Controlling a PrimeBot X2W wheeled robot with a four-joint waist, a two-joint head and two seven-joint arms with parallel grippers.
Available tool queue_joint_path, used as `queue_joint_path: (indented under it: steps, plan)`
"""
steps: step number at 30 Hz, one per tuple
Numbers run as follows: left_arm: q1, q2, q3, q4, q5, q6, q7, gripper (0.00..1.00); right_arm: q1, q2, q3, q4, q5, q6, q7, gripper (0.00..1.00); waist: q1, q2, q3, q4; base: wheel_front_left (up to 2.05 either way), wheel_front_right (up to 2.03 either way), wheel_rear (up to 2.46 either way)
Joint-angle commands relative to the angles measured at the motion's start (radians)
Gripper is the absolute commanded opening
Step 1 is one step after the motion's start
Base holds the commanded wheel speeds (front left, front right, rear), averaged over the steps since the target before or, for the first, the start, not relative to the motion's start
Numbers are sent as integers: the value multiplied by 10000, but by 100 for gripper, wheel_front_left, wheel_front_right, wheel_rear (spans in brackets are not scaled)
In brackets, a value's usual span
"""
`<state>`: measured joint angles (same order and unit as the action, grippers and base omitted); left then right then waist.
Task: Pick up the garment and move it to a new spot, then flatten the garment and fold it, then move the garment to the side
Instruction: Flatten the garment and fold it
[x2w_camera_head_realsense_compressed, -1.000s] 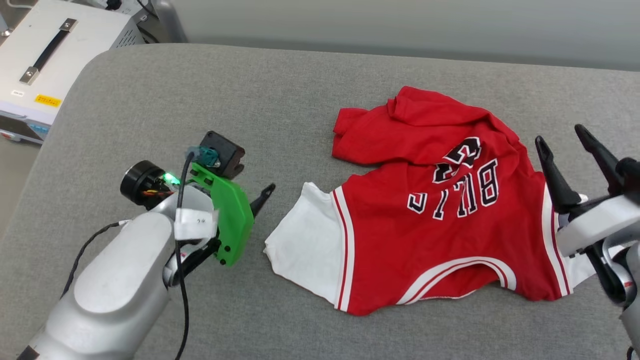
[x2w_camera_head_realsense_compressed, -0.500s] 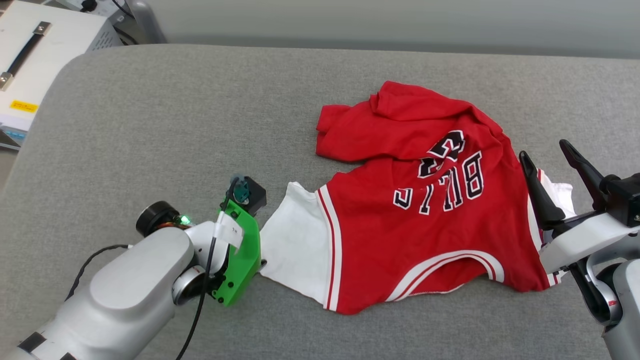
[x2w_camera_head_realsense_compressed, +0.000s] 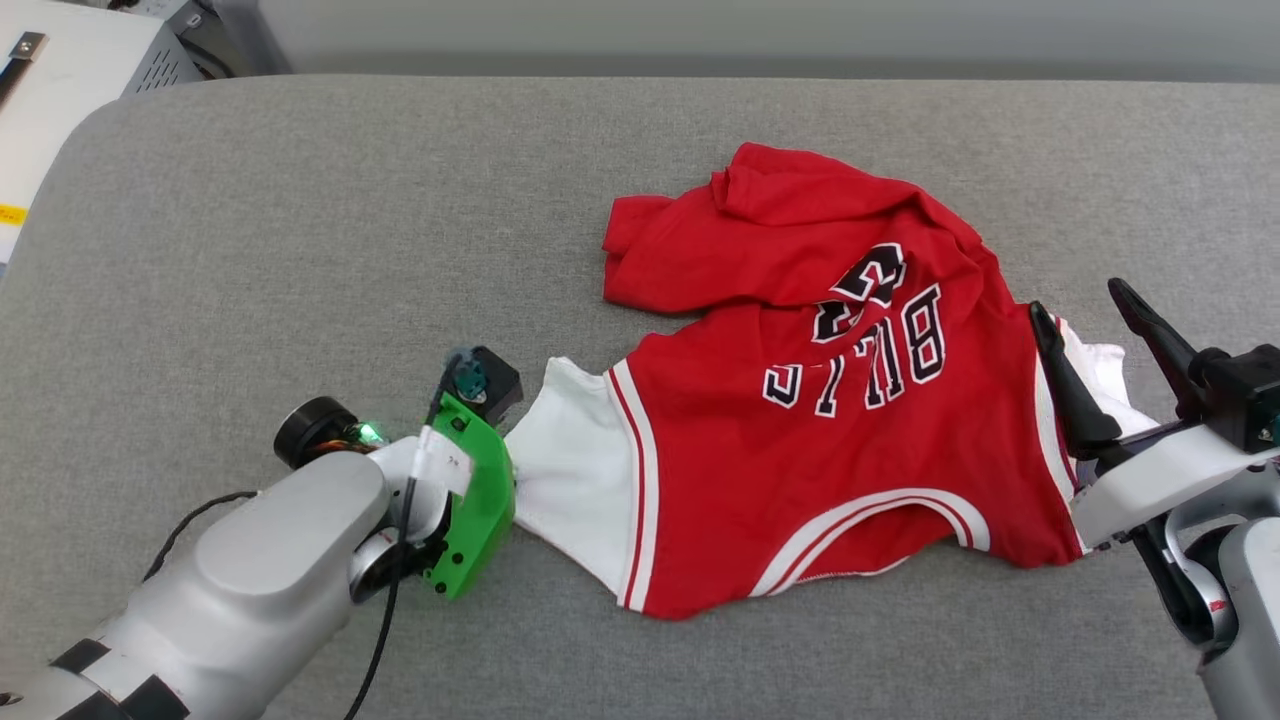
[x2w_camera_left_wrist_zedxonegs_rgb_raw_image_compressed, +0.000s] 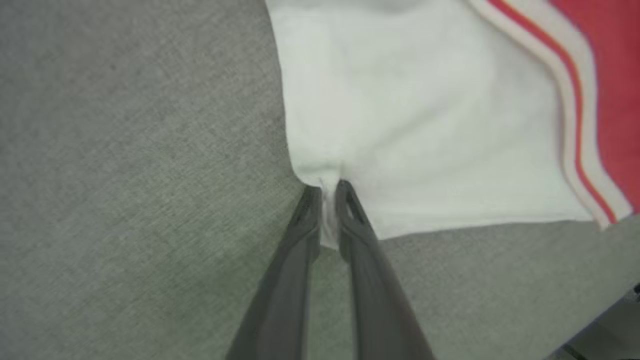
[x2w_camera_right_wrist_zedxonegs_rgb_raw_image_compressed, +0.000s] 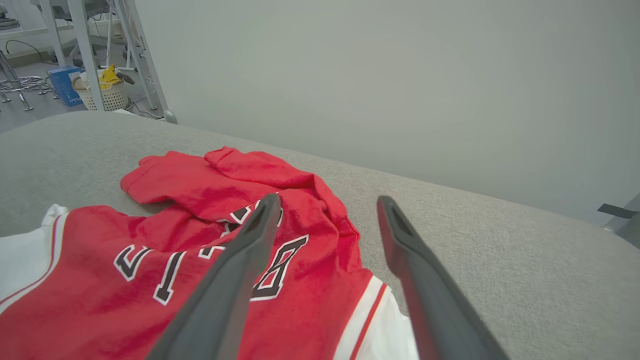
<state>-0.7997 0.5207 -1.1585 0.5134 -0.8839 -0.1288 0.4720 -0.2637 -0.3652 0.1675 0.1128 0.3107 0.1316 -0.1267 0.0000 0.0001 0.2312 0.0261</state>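
Garment: a red T-shirt (x2w_camera_head_realsense_compressed: 820, 470) with white sleeves is laid rumpled on the grey fabric-covered counter (x2w_camera_head_realsense_compressed: 300, 250), right of its middle in the head view.
Orientation: the striped collar (x2w_camera_head_realsense_compressed: 880, 503) is turned toward the robot. The black-and-white lettering (x2w_camera_head_realsense_compressed: 860, 355) is seen face up and upside down from the head. The far part of the red cloth is folded over itself in a bunch.
Left hand: the left hand (x2w_camera_left_wrist_zedxonegs_rgb_raw_image_compressed: 327, 187) is brought down low at the outer corner of the near white sleeve (x2w_camera_head_realsense_compressed: 565, 470). Its two dark fingers (x2w_camera_left_wrist_zedxonegs_rgb_raw_image_compressed: 300, 240) are drawn almost together, and a small pinch of white cloth is gripped between their tips.
Left wrist: a green bracket (x2w_camera_head_realsense_compressed: 475, 510) is carried on it, just beside the sleeve edge.
Right hand: the right hand (x2w_camera_head_realsense_compressed: 1075, 300) is held wide apart over the other sleeve (x2w_camera_head_realsense_compressed: 1095, 375) at the shirt's opposite edge, and nothing is held between its fingers. Contact with the cloth cannot be told.
Surroundings: a white case (x2w_camera_head_realsense_compressed: 60, 60) is seen off the counter's far left corner. A plain pale wall (x2w_camera_right_wrist_zedxonegs_rgb_raw_image_compressed: 400, 75) is seen behind the counter.
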Motion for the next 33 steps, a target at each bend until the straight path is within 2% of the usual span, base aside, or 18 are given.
queue_joint_path:
  steps: [1, 2, 10, 16, 17, 18, 22, 28, 33]
  plan:
    - [130, 86, -46, 133, -215, -19, -277, 0, 149, -83, -91, -2, -43, -9, -24, 100, 0, -1, -127, 18, 0, 0, 0]
    - [120, 614, 175, 31, -446, -19, -854, 0, 383, -150, -359, -115, -72, -9, 4, 100, 0, -1, -276, 60, 0, 0, 0]
    - [618, 1997, 600, 6, -880, 129, -1356, 0, 1076, -283, -1215, -459, -37, -9, 338, 100, 0, -1, -377, 165, 0, 0, 0]
    - [1022, 2128, 662, 291, -1009, 351, -1659, 0, 1413, -461, -1468, -367, -91, -9, 767, 100, 0, -1, -408, 181, 0, 0, 0]
    - [1084, 2086, 694, 343, -1029, 421, -1773, 35, 1437, -515, -1454, -342, -113, -9, 821, 100, 0, -1, -436, 175, 0, 0, 0]
    - [1153, 2041, 743, 409, -1000, 521, -2027, 100, 1444, -581, -1431, -319, -96, -9, 873, 100, 0, -1, -483, 163, 0, 0, 0]
    - [1473, 1852, 1138, 510, -889, 1014, -3587, 100, 1365, -929, -1406, -411, 54, -9, 1228, 100, 0, -1, -702, 151, 0, 0, 0]
    - [2289, 1664, 2020, 80, -710, 2403, -6575, 100, 1231, -2120, -886, -913, 738, -9, 2934, 100, 0, -1, -1079, 276, 0, 0, 0]
    - [3101, 1770, 2737, -1037, -270, 3511, -7294, 100, 1038, -3421, 3, -1441, 2018, -9, 5250, 100, 0, -1, -1242, 492, 0, 0, 0]
